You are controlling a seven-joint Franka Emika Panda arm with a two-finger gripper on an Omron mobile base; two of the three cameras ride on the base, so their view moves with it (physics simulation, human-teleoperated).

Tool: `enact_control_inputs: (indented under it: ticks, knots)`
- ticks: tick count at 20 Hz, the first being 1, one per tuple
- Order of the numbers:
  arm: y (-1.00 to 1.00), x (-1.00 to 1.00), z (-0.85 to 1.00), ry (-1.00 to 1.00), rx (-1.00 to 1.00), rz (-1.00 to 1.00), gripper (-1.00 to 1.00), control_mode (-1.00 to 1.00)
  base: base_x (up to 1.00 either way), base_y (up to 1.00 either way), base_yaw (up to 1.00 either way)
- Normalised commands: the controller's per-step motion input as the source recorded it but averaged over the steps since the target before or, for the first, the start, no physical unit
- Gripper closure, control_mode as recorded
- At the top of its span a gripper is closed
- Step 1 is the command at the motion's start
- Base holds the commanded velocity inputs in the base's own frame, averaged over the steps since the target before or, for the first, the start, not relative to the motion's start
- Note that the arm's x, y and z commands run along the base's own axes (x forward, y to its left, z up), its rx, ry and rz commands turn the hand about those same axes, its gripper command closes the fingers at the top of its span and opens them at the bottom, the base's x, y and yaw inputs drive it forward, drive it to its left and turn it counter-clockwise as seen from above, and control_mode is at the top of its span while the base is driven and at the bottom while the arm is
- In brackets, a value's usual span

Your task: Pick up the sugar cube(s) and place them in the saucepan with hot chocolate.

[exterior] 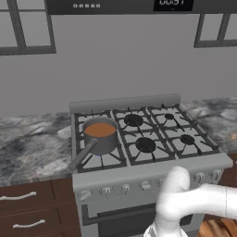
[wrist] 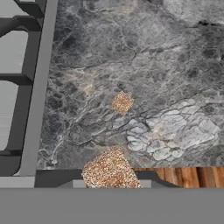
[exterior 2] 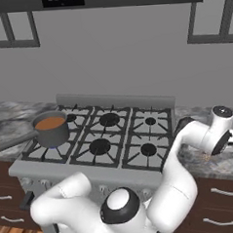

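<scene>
Closest to my hand camera, one sugar cube (wrist: 110, 170) is in the air above the surface's front edge, right between the jaws; I judge they're pinching it, but can't tell how firmly. A second cube (wrist: 122, 103) lies farther back. One saucepan (exterior: 99, 135) waits on the stove's (exterior: 143, 139) left burner. A loose hold could drop the cube off that edge.

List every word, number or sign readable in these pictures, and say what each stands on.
"00:5?" on the dark display panel above the stove, cut by the frame's top edge; the last digit cannot be told.
Small white marks left of it on the same panel: too small to read.
Stove knobs: no readable marks.
</scene>
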Motion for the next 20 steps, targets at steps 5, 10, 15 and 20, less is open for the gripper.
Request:
enact_control_inputs:
  ticks: [5, 10, 15, 20]
  knots:
    - [0.99, -0.42, 0.81, -0.17, 0.0, 0.0, 1.0, -1.0, 0.0, 0.0, 0.0]
    - [1.0, -0.44, 0.78, -0.13, -0.01, 0.0, 1.0, -1.0, 0.0, 0.0, 0.0]
    - [1.0, -0.58, 0.68, -0.09, -0.02, 0.01, 1.0, -1.0, 0.0, 0.0, 0.0]
    - [1.0, -0.54, 0.53, -0.06, -0.03, 0.01, 1.0, -1.0, 0.0, 0.0, 0.0]
